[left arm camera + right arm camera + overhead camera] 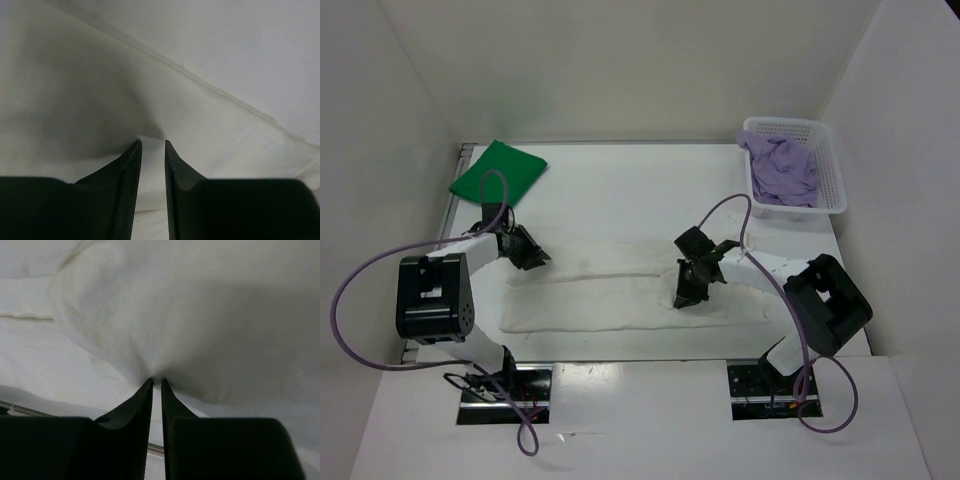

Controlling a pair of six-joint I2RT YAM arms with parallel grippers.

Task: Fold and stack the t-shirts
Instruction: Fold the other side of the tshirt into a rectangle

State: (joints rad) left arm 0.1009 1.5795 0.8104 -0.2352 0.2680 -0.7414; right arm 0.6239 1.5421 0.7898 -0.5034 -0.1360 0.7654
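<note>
White t-shirt [620, 290] lies mid-table as a long flat band running left-right, with one lengthwise crease visible, so I'd judge it part-folded. Green t-shirt [498, 172] is folded at the far left corner. Lavender t-shirt [782, 165] is bunched in the basket [832, 175] at far right, not yet folded.

Left gripper [535, 256] sits at the band's left end. Jaws are narrow but part open and cloth is smooth under the tips, so it looks like no pinch on the white t-shirt. Right gripper [685, 292] is right of centre, jaws almost closed, with fabric gathered to a point at the tips: pinching the white t-shirt.

Risks from here:
- The right gripper's pinch is right at the fingertips. Pulling or lifting fast could let the cloth slip out and the fold drop open.
- I can't tell how many layers the pinch holds. One layer only means the band peels apart instead of folding.
- Only the right gripper has a grip, and it's inboard. The slack beyond the right gripper could drag on the table [620, 190] and skew the fold.
- White cloth on a white table makes the edges hard to see, so misalignment is easy to miss.
- The stack target is probably the green t-shirt. A long carry to the far left with a loose pinch could rumple it or knock it out of square.
</note>
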